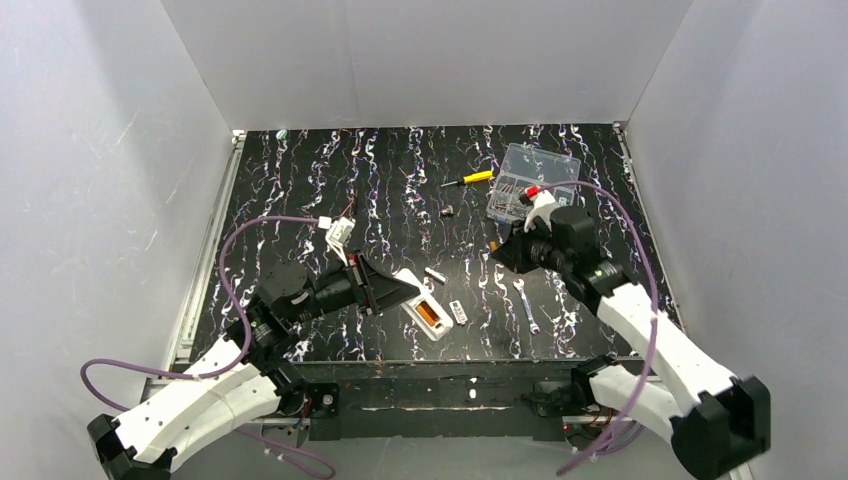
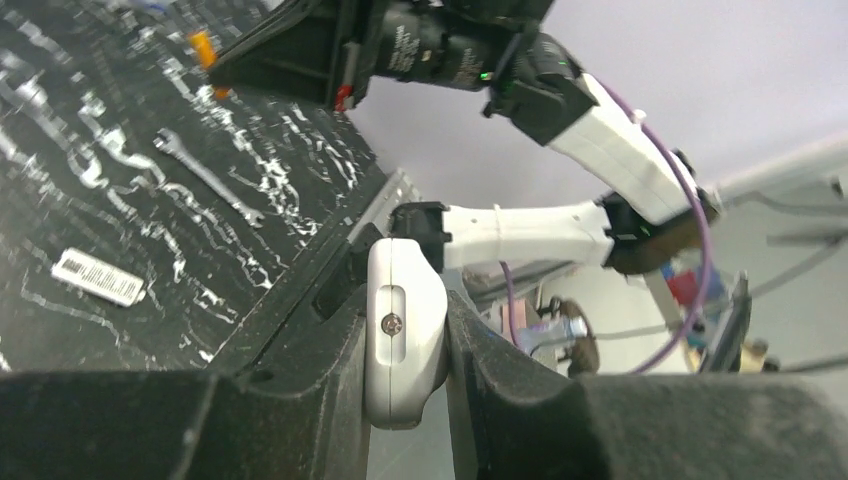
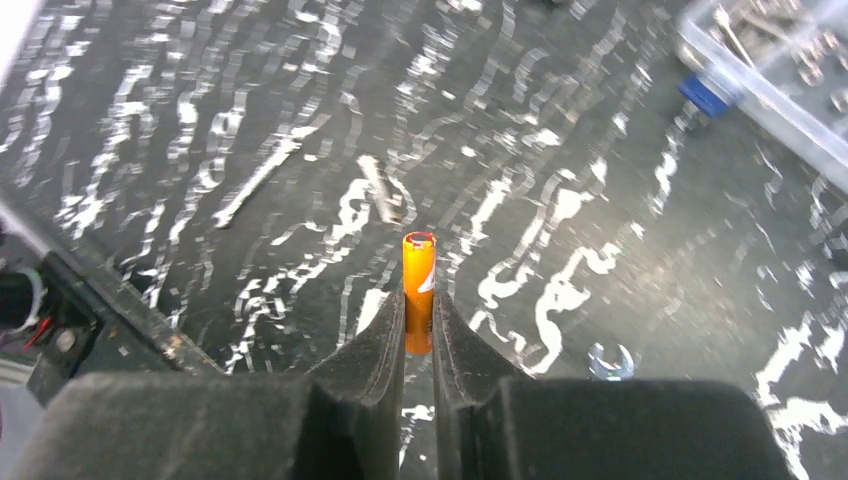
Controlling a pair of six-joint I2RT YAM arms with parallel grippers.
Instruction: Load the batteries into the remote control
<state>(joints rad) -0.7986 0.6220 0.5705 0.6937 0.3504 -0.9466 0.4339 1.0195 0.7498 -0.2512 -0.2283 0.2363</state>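
The right gripper (image 3: 419, 318) pinched a slim orange battery (image 3: 419, 262) by its rear, the cylinder jutting straight ahead of the fingertips. Off to that gripper's left, nearer the arm bases, lay the white rectangular remote control (image 1: 420, 300). Its compartment faced up with a second orange battery (image 1: 432, 317) seated. One end was clamped in the left gripper (image 2: 405, 352), and its long axis ran diagonally.

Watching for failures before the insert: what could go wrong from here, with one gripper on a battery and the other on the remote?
1. The right gripper pinches the battery only by its lower part, so it may pivot or slip when pressed in.
2. The left gripper clamps the remote control near one end, so downward pressure could tip it.
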